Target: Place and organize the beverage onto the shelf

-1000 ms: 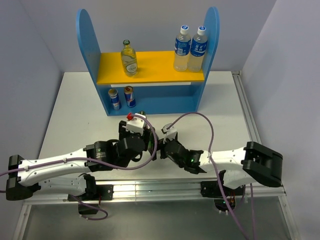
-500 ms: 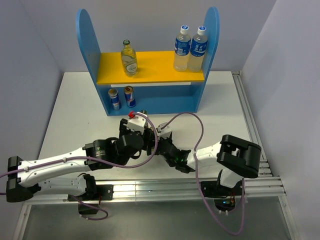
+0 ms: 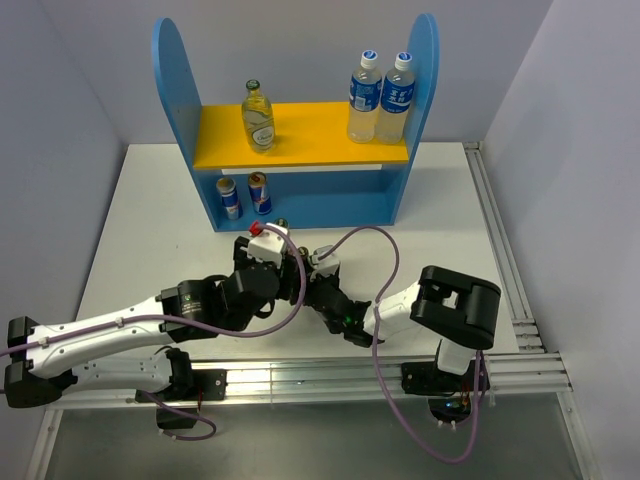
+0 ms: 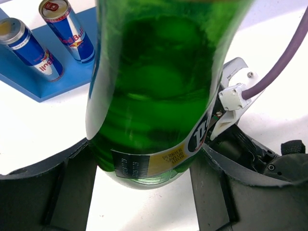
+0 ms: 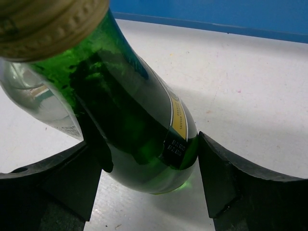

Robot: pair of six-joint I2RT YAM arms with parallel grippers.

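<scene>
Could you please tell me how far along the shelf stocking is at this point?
Done: two cans on the shelf's lower level, one clear glass bottle on the yellow board. In hand: the left gripper clamps a green bottle; the right gripper's jaws bracket a second green bottle. Left: shelving both, plus another clear bottle beside it.

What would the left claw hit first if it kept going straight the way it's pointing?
The green bottle, which is gripped between the left claw's fingers. Past it, the line seems to head toward the blue shelf's lower level, right of the two cans, though depth is hard to judge.
</scene>
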